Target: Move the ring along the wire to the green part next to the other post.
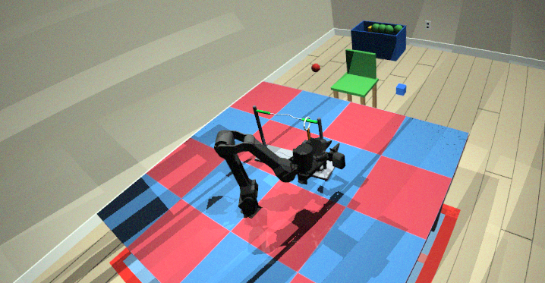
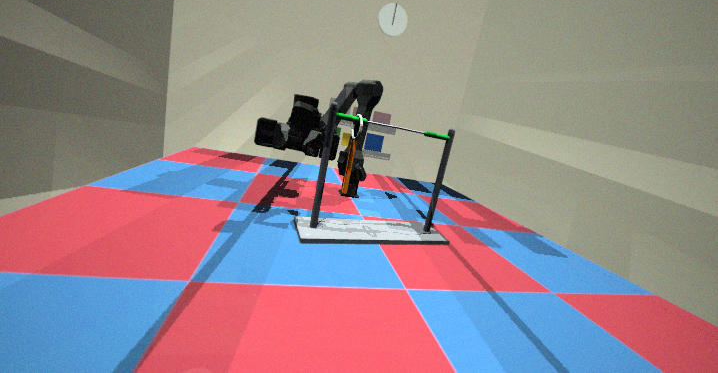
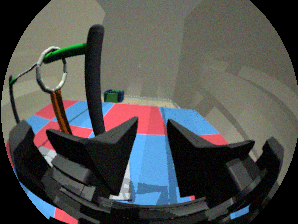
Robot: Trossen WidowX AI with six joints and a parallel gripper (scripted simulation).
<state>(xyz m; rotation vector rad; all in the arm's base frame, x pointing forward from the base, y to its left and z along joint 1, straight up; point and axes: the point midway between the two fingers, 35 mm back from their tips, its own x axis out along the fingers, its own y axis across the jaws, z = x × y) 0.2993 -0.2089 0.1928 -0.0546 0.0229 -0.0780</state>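
Observation:
The white ring [image 1: 308, 128] [image 3: 51, 69] hangs around the green part of the wire [image 1: 313, 121] [image 2: 345, 116] beside the near post [image 1: 320, 127] [image 2: 323, 169] [image 3: 94, 80]. Its orange handle [image 1: 308, 133] [image 2: 348, 167] [image 3: 60, 112] points down. The thin grey wire [image 1: 285, 114] [image 2: 396, 126] runs on to the other green part [image 1: 263, 111] [image 2: 436, 134] at the far post [image 1: 259, 127] [image 2: 439, 180]. My gripper [image 1: 331, 146] [image 3: 152, 121] is partly open and empty. In the wrist view, post and handle stand left of the gap between the fingers; the handle's lower end is hidden.
Both posts stand on a grey-white base plate [image 2: 371, 232] on the red and blue checkered table [image 2: 301, 325]. Beyond the table are a green chair [image 1: 354, 84], a blue bin [image 1: 375, 45] with green balls, a red ball [image 1: 315, 67] and a blue cube [image 1: 401, 89].

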